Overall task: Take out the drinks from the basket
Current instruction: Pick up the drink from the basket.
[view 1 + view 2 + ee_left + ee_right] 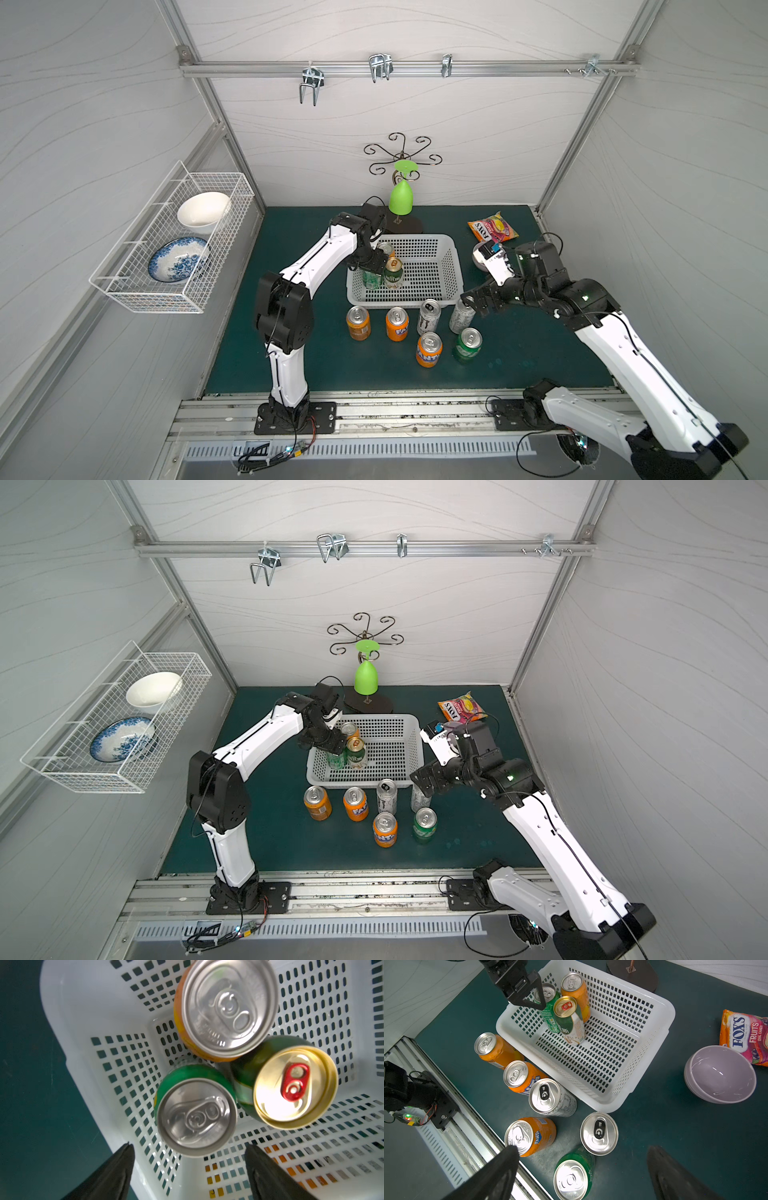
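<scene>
Green can [196,1116] sits right under my left claw [189,1159], jaws apart either side of its top, not touching it that I can see. It stands upright in the basket [451,266] corner, bunched with the gold-topped can [295,1088] and an orange can [226,1007]. Right claw [581,1172] wide apart, gripping nothing, hovering over the silver can [599,1133] on the mat. Six cans stand outside, near the basket's front wall: three orange, two silver, one green [572,1178].
</scene>
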Controlling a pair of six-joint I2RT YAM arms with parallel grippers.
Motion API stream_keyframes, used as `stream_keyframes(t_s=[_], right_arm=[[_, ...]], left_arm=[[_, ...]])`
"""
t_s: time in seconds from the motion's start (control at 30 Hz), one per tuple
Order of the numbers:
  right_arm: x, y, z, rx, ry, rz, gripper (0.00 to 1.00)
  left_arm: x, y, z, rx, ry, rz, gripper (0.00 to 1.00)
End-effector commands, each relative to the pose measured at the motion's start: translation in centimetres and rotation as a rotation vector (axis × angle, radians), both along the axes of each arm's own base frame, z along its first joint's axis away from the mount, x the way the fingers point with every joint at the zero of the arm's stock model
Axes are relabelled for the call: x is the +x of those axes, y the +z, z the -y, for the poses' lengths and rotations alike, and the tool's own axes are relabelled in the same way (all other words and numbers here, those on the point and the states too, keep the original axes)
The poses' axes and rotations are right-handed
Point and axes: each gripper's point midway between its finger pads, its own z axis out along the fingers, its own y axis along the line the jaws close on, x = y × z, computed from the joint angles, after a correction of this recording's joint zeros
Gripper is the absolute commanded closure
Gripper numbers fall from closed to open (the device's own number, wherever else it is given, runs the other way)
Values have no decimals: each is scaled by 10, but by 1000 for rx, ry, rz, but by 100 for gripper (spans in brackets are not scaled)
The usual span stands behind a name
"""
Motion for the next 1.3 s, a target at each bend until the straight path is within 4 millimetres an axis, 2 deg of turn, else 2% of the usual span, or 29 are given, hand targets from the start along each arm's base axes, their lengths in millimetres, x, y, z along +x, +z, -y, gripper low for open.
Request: stream_keyframes(t_s=[0.0, 0.5, 0.97, 1.07, 1.27], right_arm=[[0, 4, 1, 14, 2, 28, 1], [1, 1, 3, 8, -7, 39, 1], [1, 1, 3, 8, -6, 38, 1], [2, 0, 3, 7, -6, 36, 1], [1, 0, 4, 7, -9, 40, 1]], left_arm=[[2, -5, 0, 29, -34, -41, 12], [19, -34, 10, 34, -48, -83, 17], [18, -51, 17, 12, -49, -124, 27], [18, -51, 16, 14, -45, -124, 30], [15, -39, 13, 15, -41, -97, 37]])
